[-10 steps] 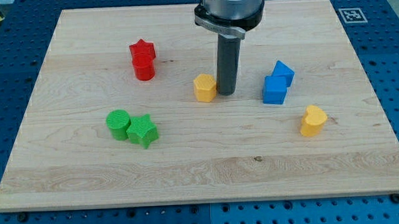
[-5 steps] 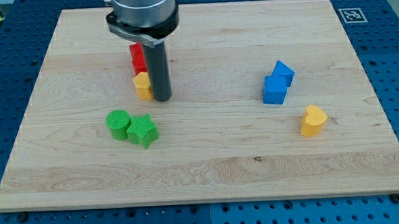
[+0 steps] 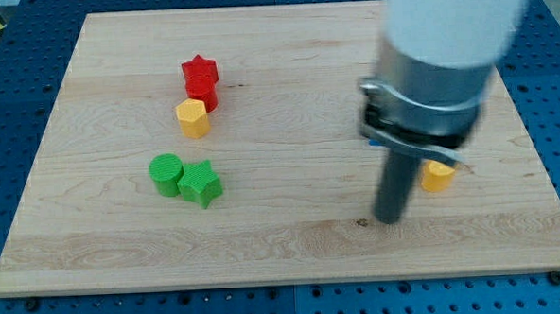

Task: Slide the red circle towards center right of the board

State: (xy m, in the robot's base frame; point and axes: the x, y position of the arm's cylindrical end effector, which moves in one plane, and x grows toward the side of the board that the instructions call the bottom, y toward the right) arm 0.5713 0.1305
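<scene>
Tip point(image 3: 389, 218) sat low on the view's right, no jaws on this rod, red circle point(image 3: 204, 97) far off upper left, hemmed between red star point(image 3: 200, 72) and yellow hexagon block point(image 3: 192, 117), bare board point(image 3: 286, 71) stretching rightward.

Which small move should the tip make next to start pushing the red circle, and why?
Probably back toward the view's upper left. My tip sits low on the view's right, near a yellow block, far from the red circle, which is mostly in view between the red star and another yellow block.
</scene>
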